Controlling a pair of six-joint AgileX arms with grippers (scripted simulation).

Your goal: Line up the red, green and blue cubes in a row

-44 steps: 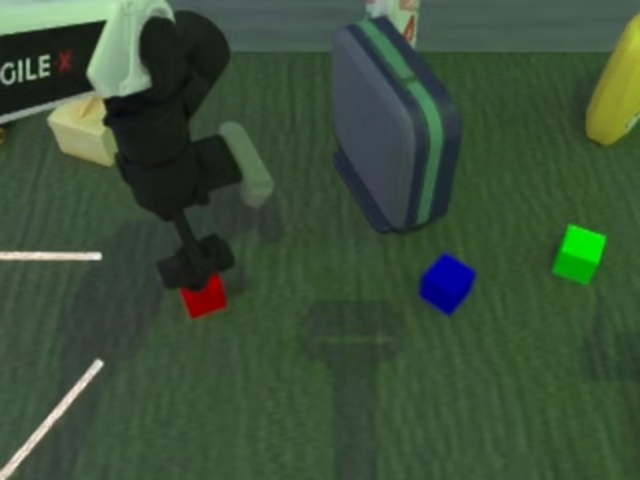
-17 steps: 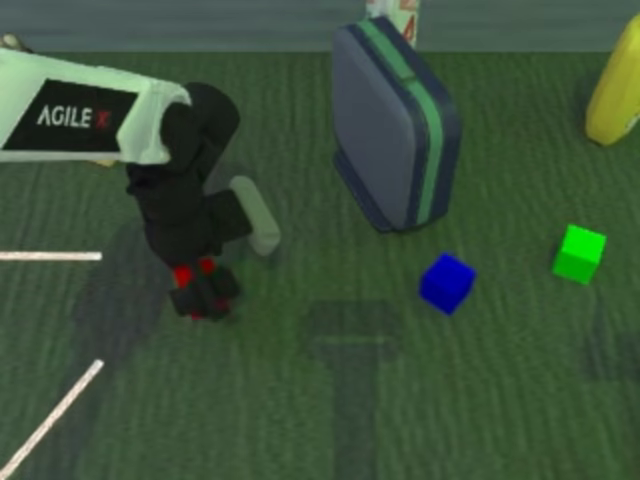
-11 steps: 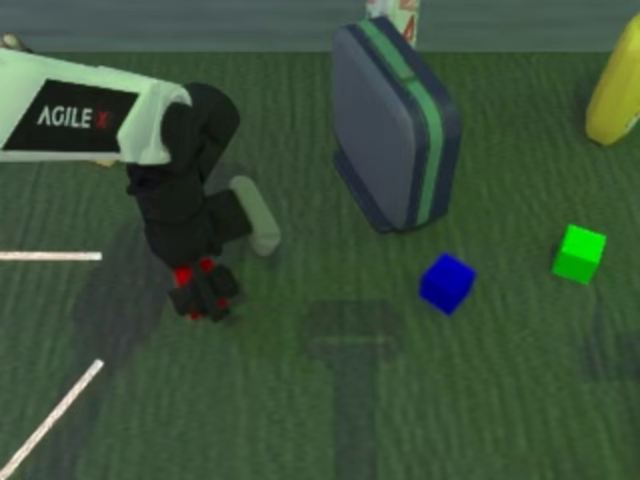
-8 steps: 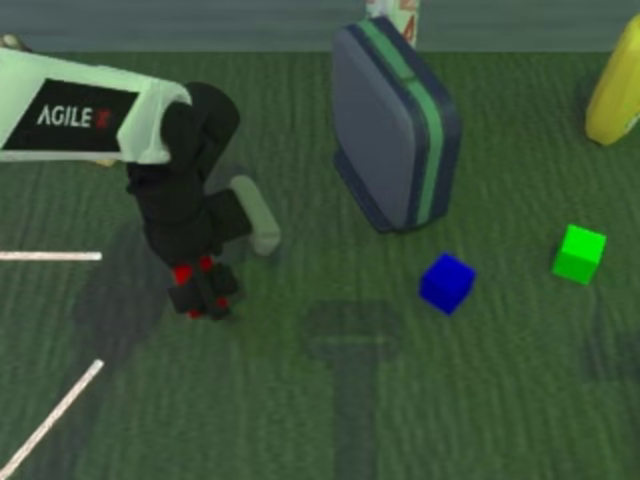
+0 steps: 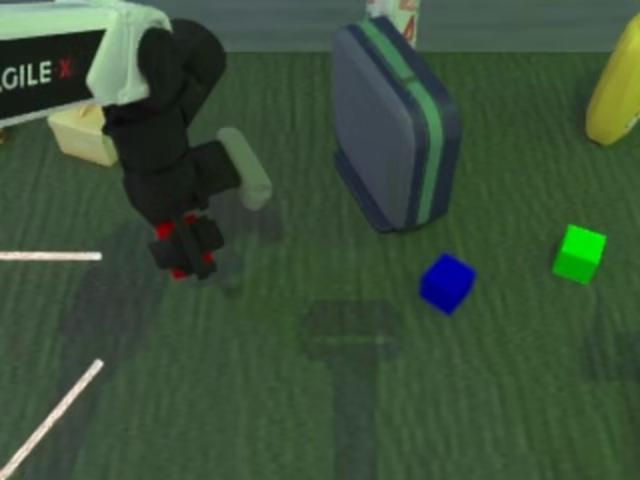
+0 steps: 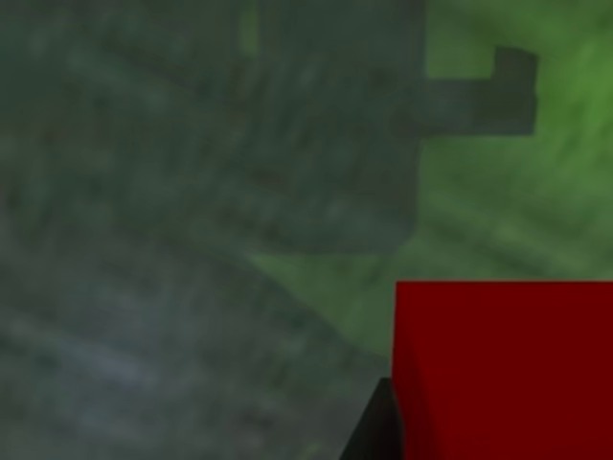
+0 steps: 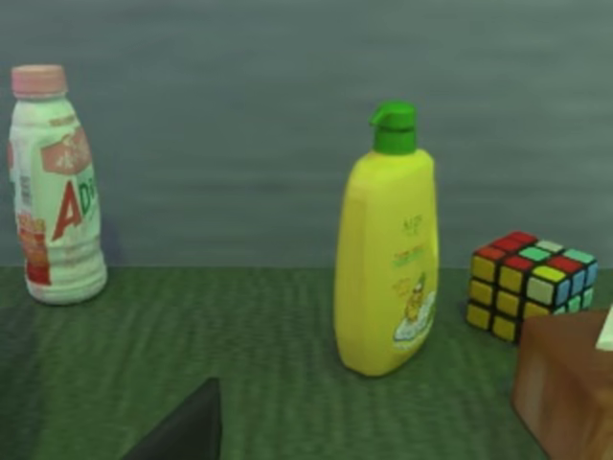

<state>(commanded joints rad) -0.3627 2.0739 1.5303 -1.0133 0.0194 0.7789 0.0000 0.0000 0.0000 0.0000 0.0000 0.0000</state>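
In the top view the left gripper (image 5: 186, 248) sits in the left half of the frame, a little above mid-height, with its dark fingers clamped on the red cube (image 5: 176, 252); only slivers of red show around the fingers. The left wrist view shows the same cube (image 6: 503, 369) filling the lower right corner of the picture, with the green table surface (image 6: 498, 211) and a dark shadow beyond it, so the cube appears to be lifted clear of the table, though the gap itself is hard to judge. The blue cube (image 5: 446, 282) lies right of centre in the top view, and the green cube (image 5: 579, 252) lies near the right edge, slightly higher in the frame; the two are apart from each other and well apart from the red one. A grey case with a green stripe (image 5: 395, 125) stands in the upper middle. A yellow bottle (image 5: 615, 90) stands at the upper right edge. The right gripper is out of sight in the top view.
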